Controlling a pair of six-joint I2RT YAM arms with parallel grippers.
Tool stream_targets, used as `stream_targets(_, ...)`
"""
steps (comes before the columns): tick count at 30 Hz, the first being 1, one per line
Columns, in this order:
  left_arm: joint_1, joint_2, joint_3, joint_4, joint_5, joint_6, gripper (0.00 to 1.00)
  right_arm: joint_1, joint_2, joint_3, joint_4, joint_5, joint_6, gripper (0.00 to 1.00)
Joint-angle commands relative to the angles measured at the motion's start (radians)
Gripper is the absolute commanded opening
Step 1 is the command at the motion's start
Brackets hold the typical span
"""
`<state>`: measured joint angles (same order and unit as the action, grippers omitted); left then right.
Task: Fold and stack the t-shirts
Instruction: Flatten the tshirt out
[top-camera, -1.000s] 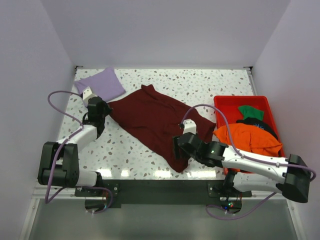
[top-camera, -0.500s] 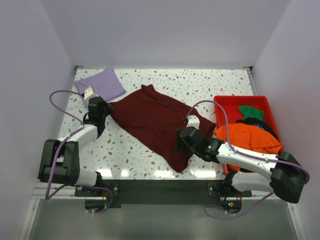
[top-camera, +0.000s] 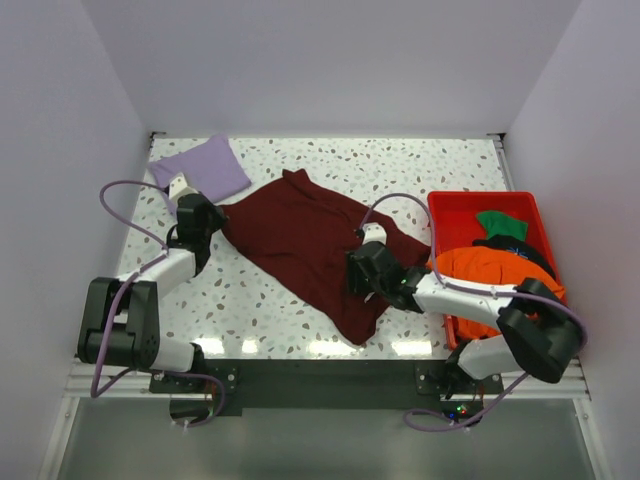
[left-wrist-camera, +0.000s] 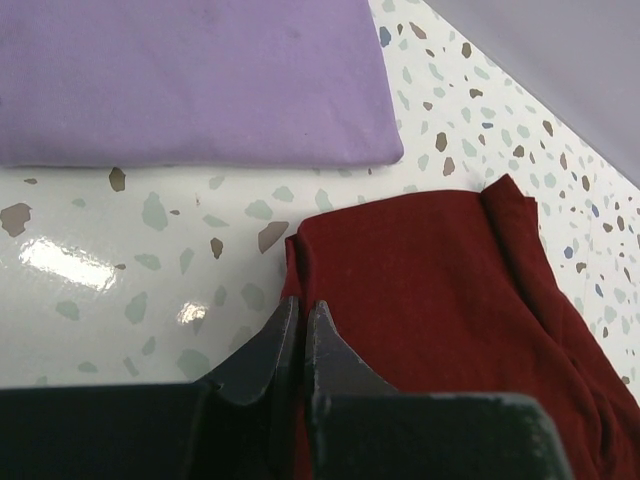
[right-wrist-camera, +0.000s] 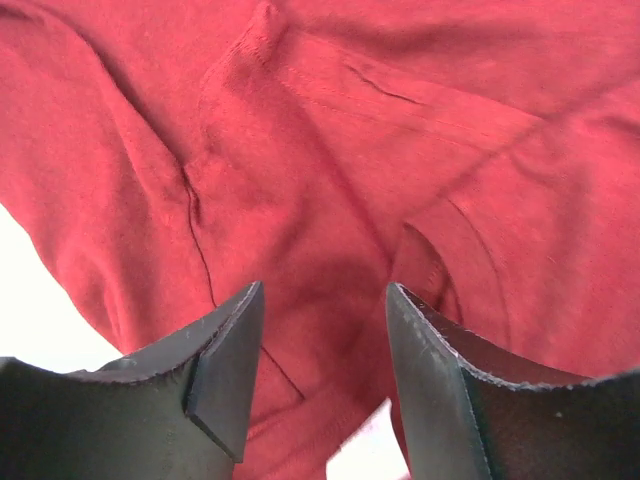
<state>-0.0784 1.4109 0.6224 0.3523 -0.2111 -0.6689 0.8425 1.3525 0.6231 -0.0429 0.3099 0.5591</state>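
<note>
Over the maroon shirt (top-camera: 300, 240), two claws
Left claw (left-wrist-camera: 300, 315) clenched on its edge; right claw (right-wrist-camera: 325, 292) spread open, visible from above.

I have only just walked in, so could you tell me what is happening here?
The left hand is shut on the left edge of the maroon t-shirt spread on the table. The right hand, open, is over its right part. A folded lavender t-shirt lies far left; an orange t-shirt sits in the red bin.
</note>
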Motion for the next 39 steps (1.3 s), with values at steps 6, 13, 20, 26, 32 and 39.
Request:
stream_targets(6,0.008,0.003,-0.009,0.059,0.009,0.012,0.00,-0.042,0.141,0.082,0.150,-0.068,-0.073,0.53)
stream_targets(13,0.008,0.000,-0.009,0.057,0.009,0.015,0.00,-0.072,0.203,0.116,0.158,-0.094,-0.105,0.45)
stream_targets(20,0.008,-0.004,-0.009,0.056,0.009,0.015,0.00,-0.072,0.177,0.119,0.115,-0.130,-0.099,0.00)
stream_targets(26,0.008,-0.006,-0.009,0.057,0.007,0.015,0.00,0.018,0.102,0.180,0.046,-0.125,-0.114,0.00)
stream_targets(32,0.008,-0.010,-0.012,0.054,0.009,0.014,0.00,0.239,0.195,0.328,-0.040,-0.035,-0.123,0.00)
stream_targets(39,0.008,-0.020,-0.016,0.054,0.012,0.015,0.00,0.352,0.307,0.418,-0.121,-0.066,-0.113,0.06)
